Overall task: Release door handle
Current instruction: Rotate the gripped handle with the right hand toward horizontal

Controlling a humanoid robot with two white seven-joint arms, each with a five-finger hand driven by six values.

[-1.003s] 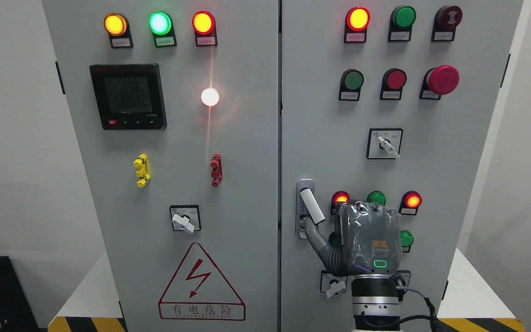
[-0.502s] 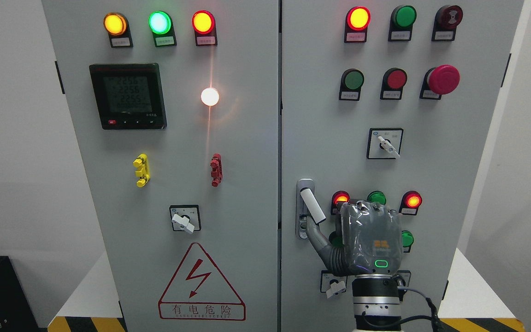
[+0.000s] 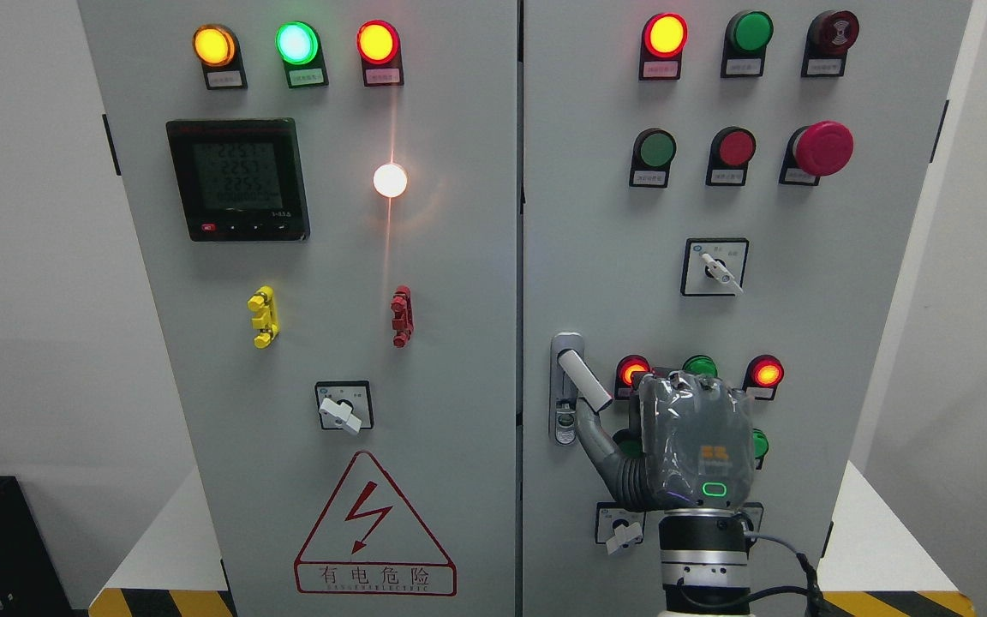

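The door handle (image 3: 583, 382) sits low and just right of the middle of the frame, on the left edge of the right cabinet door (image 3: 836, 283). It is a short pale bar, tipped so its free end points down and to the right, hanging from a silver plate. It looks hard and stiff, smooth and maybe a bit slippery. The free end is the best place to hold it.

The right hand (image 3: 689, 446) comes up from the bottom of the frame, right of the middle. I see only its grey back. Its thumb (image 3: 589, 428) reaches up and seems to touch the bar from below. The other fingers curl away behind the hand, so I cannot tell if they grip the bar or hang loose.

The hand also hides some round lights (image 3: 766, 374). The other arm does not show at all.
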